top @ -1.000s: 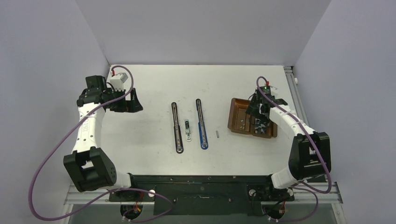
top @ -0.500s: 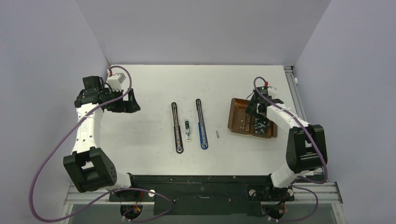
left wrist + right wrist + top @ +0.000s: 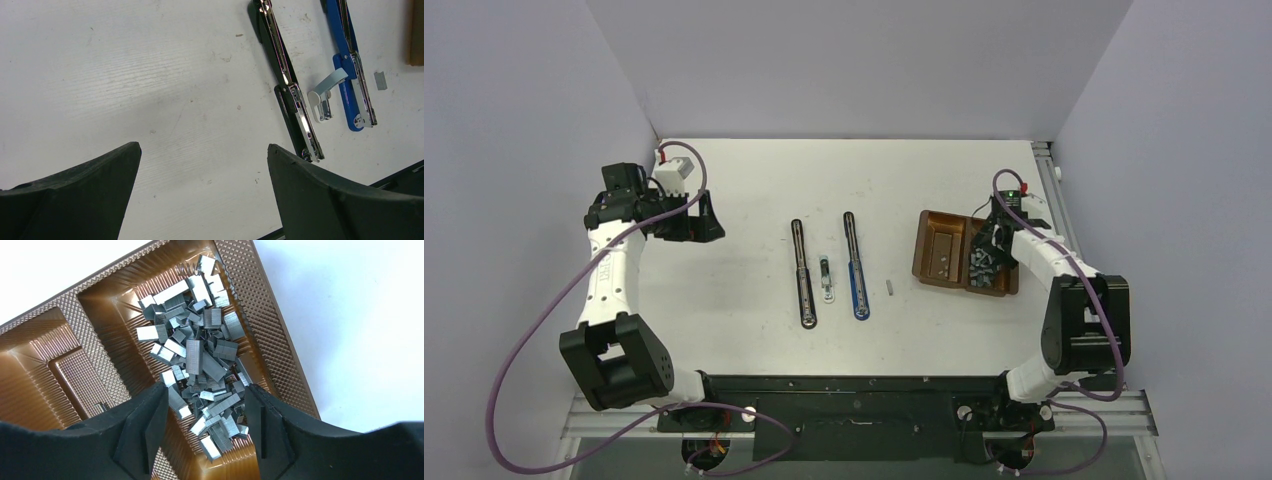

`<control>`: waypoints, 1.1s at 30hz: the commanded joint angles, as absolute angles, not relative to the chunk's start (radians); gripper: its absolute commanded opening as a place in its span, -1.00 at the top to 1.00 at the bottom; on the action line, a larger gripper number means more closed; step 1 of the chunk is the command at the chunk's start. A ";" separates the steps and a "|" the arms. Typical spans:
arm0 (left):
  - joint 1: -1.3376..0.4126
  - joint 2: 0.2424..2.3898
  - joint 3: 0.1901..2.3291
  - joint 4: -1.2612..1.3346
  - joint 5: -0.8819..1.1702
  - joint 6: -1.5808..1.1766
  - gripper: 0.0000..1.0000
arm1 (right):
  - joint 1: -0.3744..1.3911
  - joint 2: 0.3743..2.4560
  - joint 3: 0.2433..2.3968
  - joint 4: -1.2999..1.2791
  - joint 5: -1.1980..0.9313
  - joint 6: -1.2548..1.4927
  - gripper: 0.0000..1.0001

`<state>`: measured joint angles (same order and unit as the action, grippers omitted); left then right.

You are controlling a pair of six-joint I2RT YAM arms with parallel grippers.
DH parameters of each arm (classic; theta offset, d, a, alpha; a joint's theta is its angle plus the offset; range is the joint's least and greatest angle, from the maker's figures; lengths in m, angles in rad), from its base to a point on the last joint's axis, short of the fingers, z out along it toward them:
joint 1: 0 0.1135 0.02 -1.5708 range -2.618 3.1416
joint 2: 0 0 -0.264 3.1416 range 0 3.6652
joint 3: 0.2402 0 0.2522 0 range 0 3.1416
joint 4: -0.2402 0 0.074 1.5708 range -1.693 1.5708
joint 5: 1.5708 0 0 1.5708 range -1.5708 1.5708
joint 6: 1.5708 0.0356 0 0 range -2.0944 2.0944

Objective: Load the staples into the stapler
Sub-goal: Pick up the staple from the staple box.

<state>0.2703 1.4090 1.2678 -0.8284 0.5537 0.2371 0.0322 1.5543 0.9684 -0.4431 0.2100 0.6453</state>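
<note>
A heap of silver staples (image 3: 200,355) fills the right compartment of the brown tray (image 3: 280,340). My right gripper (image 3: 205,407) hangs just over that heap, open, its fingers either side of the nearest strips and gripping none. From above, the right gripper (image 3: 994,252) is over the tray's (image 3: 917,262) right half, where the staples (image 3: 977,266) lie. A black stapler (image 3: 802,272) and a blue stapler (image 3: 856,265) lie unfolded flat mid-table. One loose staple strip (image 3: 891,288) rests to the right of the blue one. My left gripper (image 3: 699,220) hovers open at the far left, empty.
A small white-and-silver tool (image 3: 826,280) lies between the two staplers. The left wrist view shows the black stapler (image 3: 287,85), blue stapler (image 3: 352,65), the tool (image 3: 325,95) and the loose strip (image 3: 380,80) to the right of my left gripper (image 3: 204,150). The tray's left compartment is nearly bare.
My right gripper has shifted right, from the tray's middle to over its right compartment, and its jaws have narrowed slightly. The left arm has barely moved.
</note>
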 commanded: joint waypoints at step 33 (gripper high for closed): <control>0.278 1.398 1.286 -0.856 0.591 0.255 -0.92 | 0.003 1.676 0.974 -0.351 0.226 0.676 0.33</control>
<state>0.2703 1.4101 1.2678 -0.8497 0.5583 0.2455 0.0071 1.6672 0.9619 -0.3805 0.2306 0.6670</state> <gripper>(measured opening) 0.962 0.366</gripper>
